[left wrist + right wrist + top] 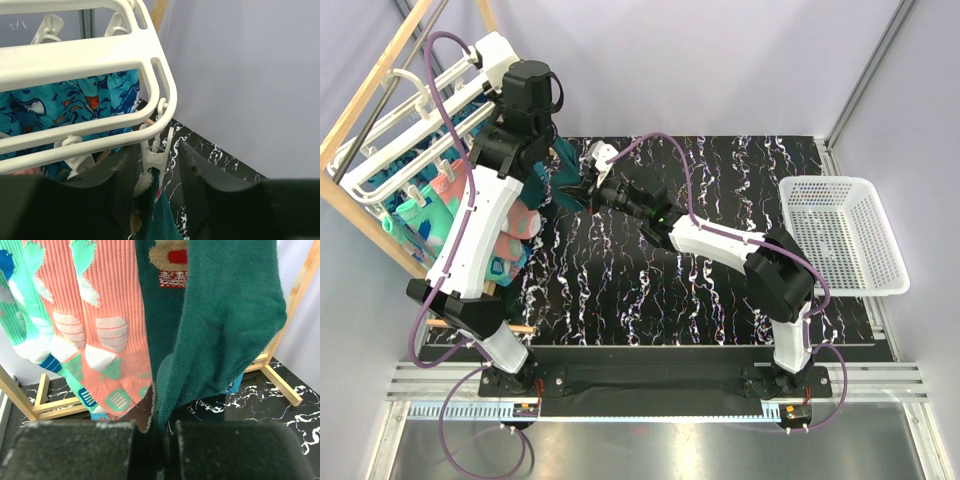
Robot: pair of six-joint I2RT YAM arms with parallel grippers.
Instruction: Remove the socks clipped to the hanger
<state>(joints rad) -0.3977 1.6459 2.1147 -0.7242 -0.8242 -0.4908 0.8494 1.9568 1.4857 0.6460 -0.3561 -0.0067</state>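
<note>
The white hanger hangs at the far left inside a wooden pole frame; it also shows in the left wrist view. Several socks hang from it: coral-pink, mint-green and blue patterned. A dark teal sock hangs from a white clip at the hanger's corner. My left gripper is open, with one finger on each side of that clip. My right gripper is shut on the dark teal sock's lower end. It sits just below the left gripper.
The wooden pole frame stands at the far left, and its base bars lie on the black marbled table. A white mesh basket sits at the right edge.
</note>
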